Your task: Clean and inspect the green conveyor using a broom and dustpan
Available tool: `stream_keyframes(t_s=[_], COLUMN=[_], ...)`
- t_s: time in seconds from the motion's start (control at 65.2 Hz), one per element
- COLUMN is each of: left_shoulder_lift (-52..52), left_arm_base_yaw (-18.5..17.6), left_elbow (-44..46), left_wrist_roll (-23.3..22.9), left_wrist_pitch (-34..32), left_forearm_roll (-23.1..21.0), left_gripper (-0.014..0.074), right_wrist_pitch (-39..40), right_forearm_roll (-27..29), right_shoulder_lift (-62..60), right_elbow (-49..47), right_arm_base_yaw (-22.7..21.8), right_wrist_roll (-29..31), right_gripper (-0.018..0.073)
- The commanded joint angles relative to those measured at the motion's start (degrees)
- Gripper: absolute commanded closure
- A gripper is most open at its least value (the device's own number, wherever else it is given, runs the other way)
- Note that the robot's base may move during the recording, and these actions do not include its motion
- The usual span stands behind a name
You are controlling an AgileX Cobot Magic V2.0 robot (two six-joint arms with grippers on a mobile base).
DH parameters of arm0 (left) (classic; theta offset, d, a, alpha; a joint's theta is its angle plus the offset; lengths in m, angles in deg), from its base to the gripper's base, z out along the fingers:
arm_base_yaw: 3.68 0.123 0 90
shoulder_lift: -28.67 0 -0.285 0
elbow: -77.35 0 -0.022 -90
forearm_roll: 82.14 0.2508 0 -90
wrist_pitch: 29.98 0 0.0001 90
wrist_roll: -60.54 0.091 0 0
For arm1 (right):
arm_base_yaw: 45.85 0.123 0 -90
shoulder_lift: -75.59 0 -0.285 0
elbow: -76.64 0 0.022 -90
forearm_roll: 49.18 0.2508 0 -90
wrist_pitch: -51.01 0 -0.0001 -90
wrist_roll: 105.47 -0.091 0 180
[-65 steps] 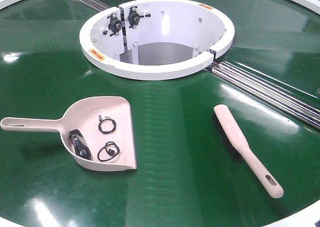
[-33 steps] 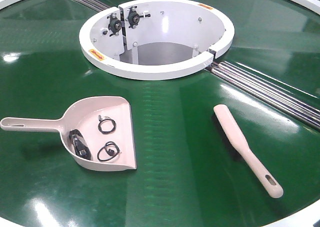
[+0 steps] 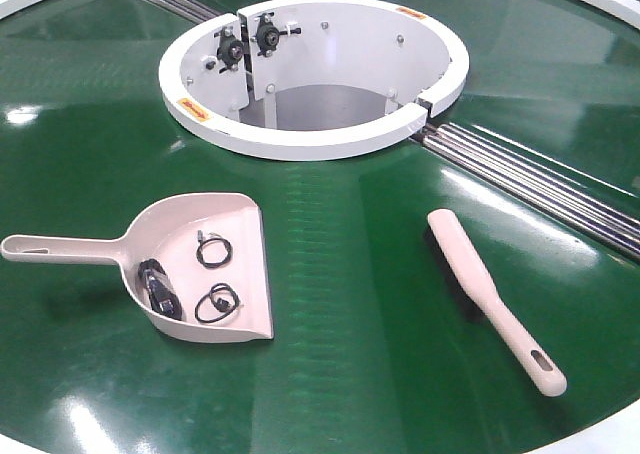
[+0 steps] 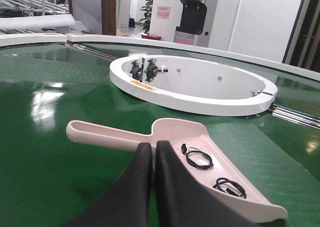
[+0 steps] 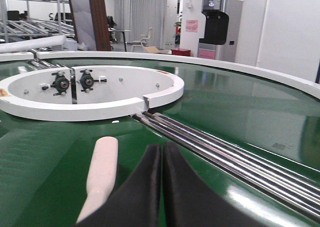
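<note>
Both pincers are pressed together and hold nothing: the left gripper point(image 4: 153, 146) points level, short of the dustpan point(image 3: 205, 266), the right gripper point(image 5: 162, 148) above and short of the broom point(image 3: 490, 296). The dustpan lies flat on the green conveyor point(image 3: 340, 304), handle toward the left edge of the front view, with black cable loops point(image 3: 214, 250) and a dark object point(image 3: 158, 287) inside. The broom lies well apart to its right, slotted handle end nearest the camera. Silver rollers point(image 3: 540, 186) cross the glossy belt beyond it, running out from the white inner ring wall point(image 3: 310, 74). Past the belt's white rim, the wrist views show white walls, a potted plant point(image 4: 148, 9), a black dispenser machine point(image 5: 216, 27) and metal racking point(image 5: 30, 17).
</note>
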Motion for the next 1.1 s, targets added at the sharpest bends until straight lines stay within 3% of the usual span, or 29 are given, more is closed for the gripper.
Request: stream_keyframes(t_s=[0.0,1.089], left_shoulder_lift=[0.8,0.8], left_arm_base_yaw=[-0.3,-0.3], left_elbow=[-0.5,-0.5], left_wrist_roll=[-0.4,-0.4], left_wrist_pitch=[-4.0,-4.0], left_forearm_roll=[-0.1,-0.1], left_gripper=[0.0602,0.0602], right_wrist_pitch=[3.9,3.6], right_forearm_roll=[-0.1,0.0], right_shoulder_lift=[-0.7,-0.7], right_elbow=[0.2,0.2], right_arm_base_yaw=[-1.5,-1.4], right_wrist_roll=[-0.4,-0.3], right_gripper=[0.0568,0.0568])
